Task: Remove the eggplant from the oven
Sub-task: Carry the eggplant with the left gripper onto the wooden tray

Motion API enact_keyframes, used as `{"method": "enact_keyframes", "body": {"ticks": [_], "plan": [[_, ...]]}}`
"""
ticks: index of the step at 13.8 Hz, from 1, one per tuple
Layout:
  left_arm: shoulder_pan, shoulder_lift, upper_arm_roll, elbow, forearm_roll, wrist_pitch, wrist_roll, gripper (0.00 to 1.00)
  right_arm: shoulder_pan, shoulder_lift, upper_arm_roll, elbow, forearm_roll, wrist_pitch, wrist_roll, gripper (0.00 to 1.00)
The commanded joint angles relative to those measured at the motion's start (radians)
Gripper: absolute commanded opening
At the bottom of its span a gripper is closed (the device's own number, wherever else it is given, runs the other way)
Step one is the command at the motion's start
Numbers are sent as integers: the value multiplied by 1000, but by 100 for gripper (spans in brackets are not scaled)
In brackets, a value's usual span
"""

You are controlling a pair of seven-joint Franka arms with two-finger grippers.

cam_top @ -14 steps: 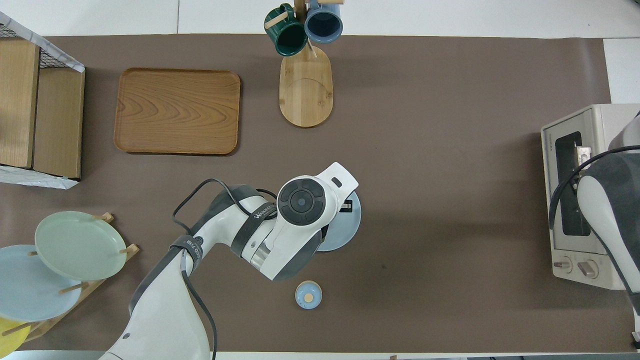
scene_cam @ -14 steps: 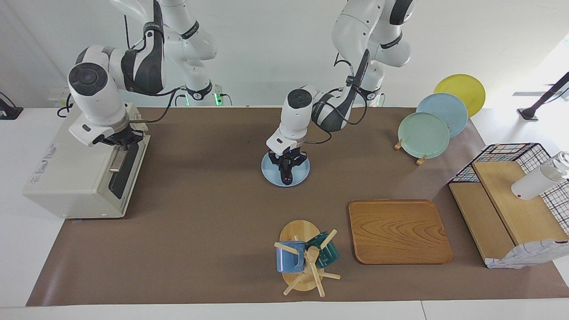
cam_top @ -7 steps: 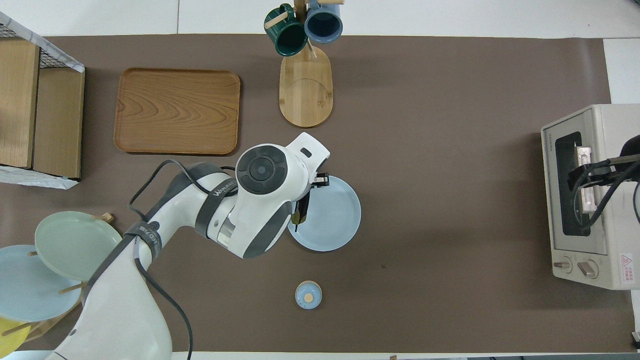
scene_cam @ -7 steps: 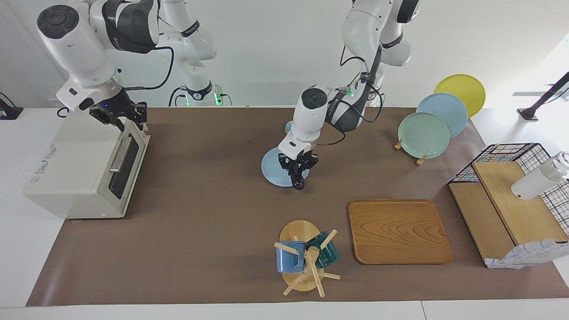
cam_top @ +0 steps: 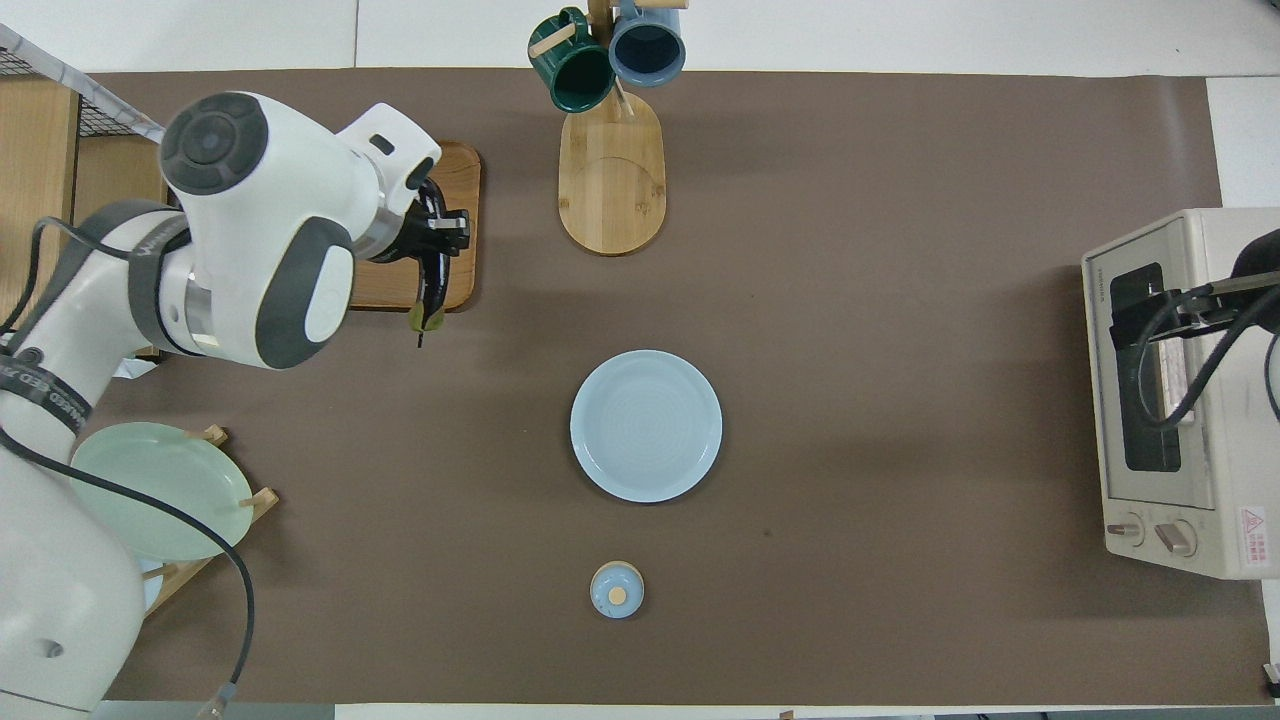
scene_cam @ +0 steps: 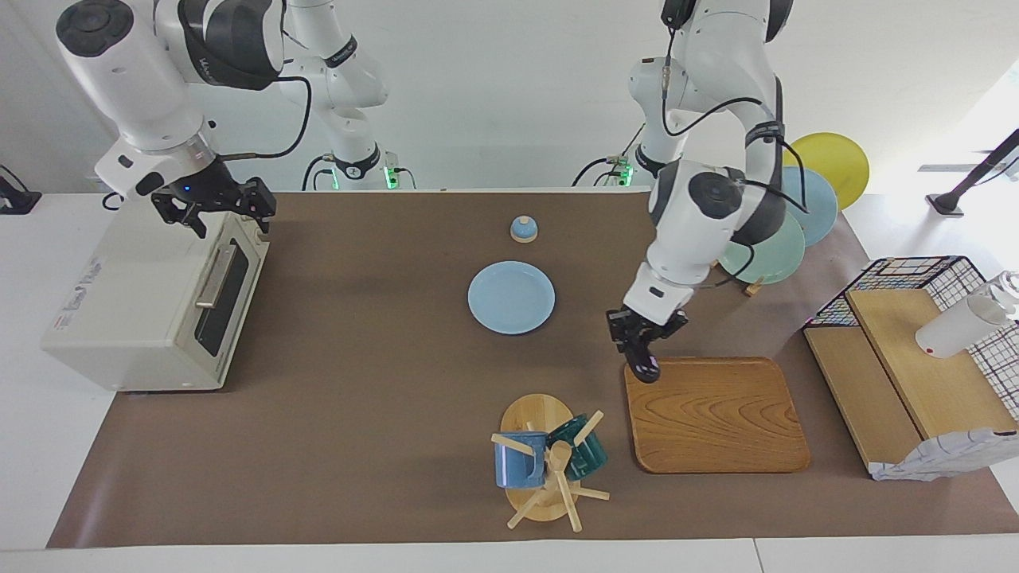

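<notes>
The eggplant (scene_cam: 647, 368) is dark and glossy and is held roughly level in my left gripper (scene_cam: 639, 344), which is shut on it. It is held in the air over the edge of the wooden tray (scene_cam: 716, 418) that faces the blue plate. In the overhead view the eggplant (cam_top: 431, 285) is in the left gripper (cam_top: 441, 226) over the tray's corner (cam_top: 462, 165). The cream oven (scene_cam: 135, 302) stands at the right arm's end of the table with its dark glass door shut. My right gripper (scene_cam: 215, 208) is open and empty in the air over the oven's top front edge.
An empty light blue plate (scene_cam: 511, 297) lies mid-table, with a small blue lid (scene_cam: 523, 229) nearer to the robots. A mug tree (scene_cam: 549, 461) with two mugs stands beside the tray. A plate rack (scene_cam: 764, 239) and a wire basket with wooden shelves (scene_cam: 915, 350) stand at the left arm's end.
My left gripper has lifted the eggplant off the blue plate and carried it to over the wooden tray's edge. My right gripper has risen from the oven's door handle and opened.
</notes>
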State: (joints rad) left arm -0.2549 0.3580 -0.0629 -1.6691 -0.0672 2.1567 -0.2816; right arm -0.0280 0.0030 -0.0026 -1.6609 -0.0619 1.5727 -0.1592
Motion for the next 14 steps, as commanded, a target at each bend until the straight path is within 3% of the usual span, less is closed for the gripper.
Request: {"method": "enact_keyframes", "body": {"ticks": [1, 3, 5, 14], "plan": [[49, 134, -12, 167, -2, -55, 73, 0, 39, 35, -33, 55, 22, -39, 50, 100], [95, 228, -12, 285, 0, -64, 97, 0, 40, 22, -36, 41, 23, -51, 86, 100], [121, 272, -11, 310, 0, -43, 148, 0, 40, 20, -37, 41, 22, -51, 84, 100], [146, 265, -8, 187, 23, 78, 171, 0, 27, -1, -34, 9, 20, -49, 76, 100]]}}
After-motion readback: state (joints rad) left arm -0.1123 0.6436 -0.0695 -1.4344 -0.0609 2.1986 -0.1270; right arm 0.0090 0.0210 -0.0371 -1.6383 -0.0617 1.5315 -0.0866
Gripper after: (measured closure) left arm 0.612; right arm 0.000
